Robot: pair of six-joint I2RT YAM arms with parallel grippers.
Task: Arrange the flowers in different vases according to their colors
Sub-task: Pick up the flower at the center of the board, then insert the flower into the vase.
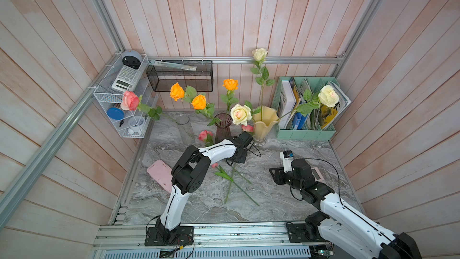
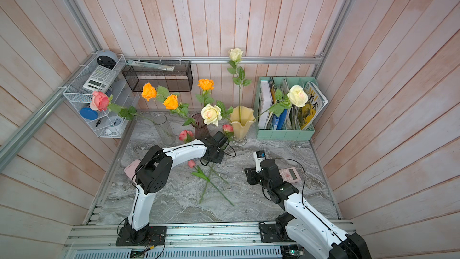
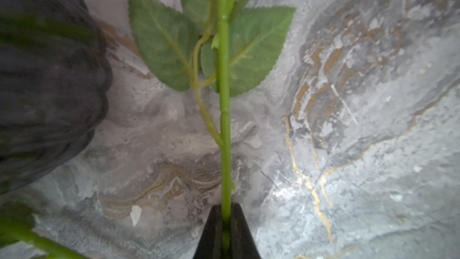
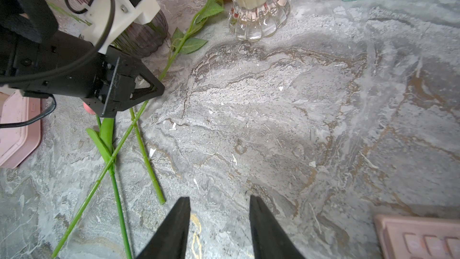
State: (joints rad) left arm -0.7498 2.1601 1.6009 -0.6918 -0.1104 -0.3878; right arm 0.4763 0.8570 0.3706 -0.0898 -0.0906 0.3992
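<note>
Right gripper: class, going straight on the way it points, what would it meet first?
Likely the bare marble tabletop, short of the pale yellow vase; the right gripper tilts down, depth unclear.

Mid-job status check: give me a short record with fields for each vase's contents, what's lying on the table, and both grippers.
purple vase: three orange roses
yellow vase: three cream roses
clear vase: one standing pink rose, leaning out
table: loose pink rose beside the purple vase; held pink rose, bloom by the yellow vase; small pink bud with long leaves
left gripper: shut on the held pink rose's stem, down at the table
right gripper: open, empty, over bare table
</note>
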